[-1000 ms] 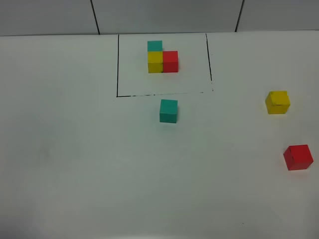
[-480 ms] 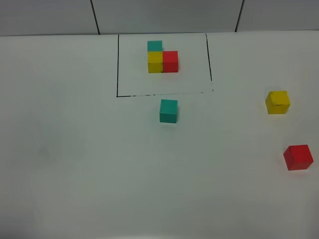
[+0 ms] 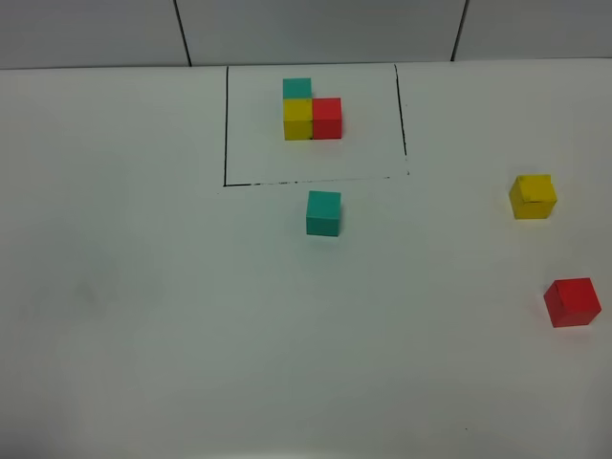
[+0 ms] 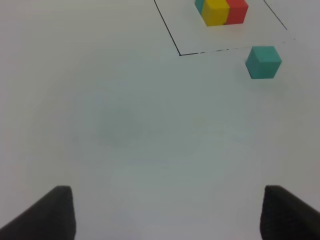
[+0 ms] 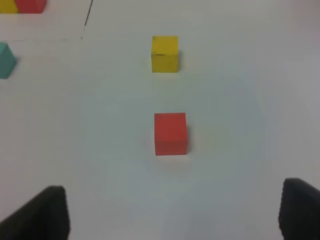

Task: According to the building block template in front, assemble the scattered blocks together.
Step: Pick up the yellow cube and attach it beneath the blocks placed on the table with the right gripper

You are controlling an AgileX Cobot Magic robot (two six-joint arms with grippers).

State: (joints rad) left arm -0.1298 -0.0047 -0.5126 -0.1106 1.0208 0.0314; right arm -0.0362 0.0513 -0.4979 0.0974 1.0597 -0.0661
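- White bench (image 3: 143,316), seen from high up: the building block template (image 3: 311,115) sits inside a black outline (image 3: 226,124) at the far side, with teal behind yellow and red beside yellow. The teal cube (image 3: 323,213) lies just outside the outline's near line. The yellow cube (image 3: 533,196) and red cube (image 3: 572,302) lie well apart from it on the right.
- Left wrist view: the left claw (image 4: 167,215) is released, spread wide over bare bench and grasping nothing. The teal cube and template lie well ahead.
- Right wrist view: the right claw (image 5: 172,215) is also released and empty. The red cube lies ahead of its gap, untouched, with the yellow cube beyond.
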